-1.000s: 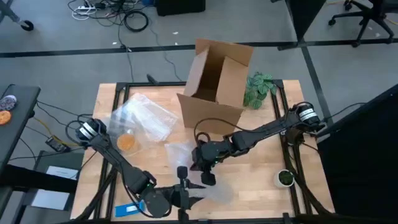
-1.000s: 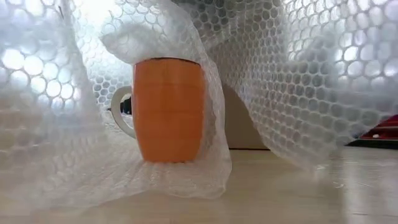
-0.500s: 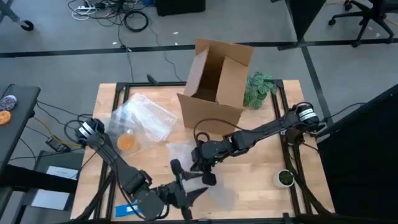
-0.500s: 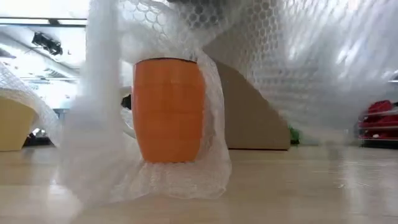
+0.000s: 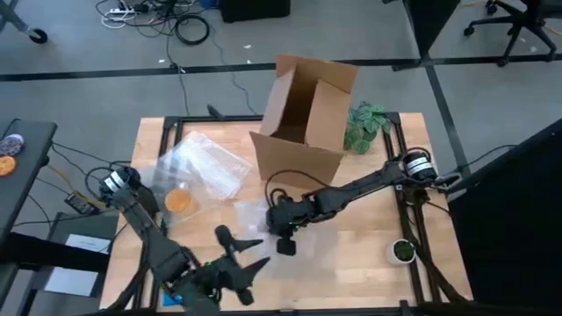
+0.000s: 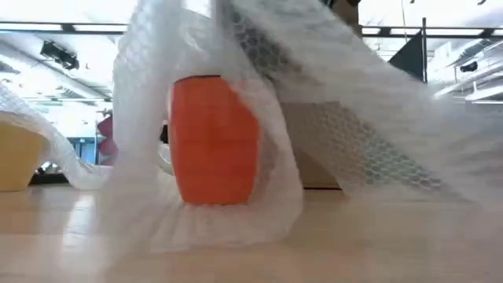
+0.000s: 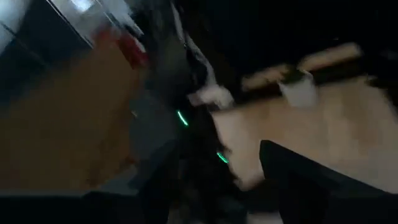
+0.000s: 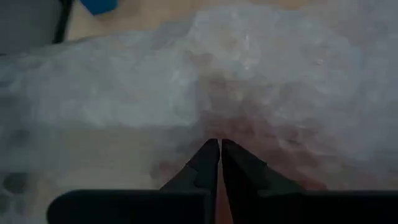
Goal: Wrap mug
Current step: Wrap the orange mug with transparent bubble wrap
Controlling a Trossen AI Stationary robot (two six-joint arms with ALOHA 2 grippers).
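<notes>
The orange mug (image 6: 214,141) stands upright on the wooden table with bubble wrap (image 6: 330,118) tented over it. In the right wrist view it shows as a reddish patch (image 8: 249,149) through the wrap (image 8: 261,68). In the high view the wrap (image 5: 316,263) and my right gripper (image 5: 285,241) hide it. My right gripper (image 8: 219,146) is shut on the wrap above the mug. My left gripper (image 5: 239,253) stands open to the left of the mug, near the table's front edge, holding nothing. My right gripper has its shut fingertips (image 8: 211,155) on the bubble wrap over the mug, coming from above and slanting down. How much wrap lies between them is hidden by the fingers. The wrap hangs from there around the mug, and its lower part (image 6: 220,228) lies on the table.
An open cardboard box (image 5: 303,110) stands at the far middle with a green plant (image 5: 364,125) on its right. A clear plastic sheet (image 5: 202,162) over an orange round thing (image 5: 180,200) lies at the left. At the right edge sits a small green round object (image 5: 402,251).
My left gripper has drawn back toward the table's left edge, away from the mug. The wrap that hung in front of the low camera has swept aside and now falls around the mug, slanting off to one side. My right gripper has shifted slightly left.
</notes>
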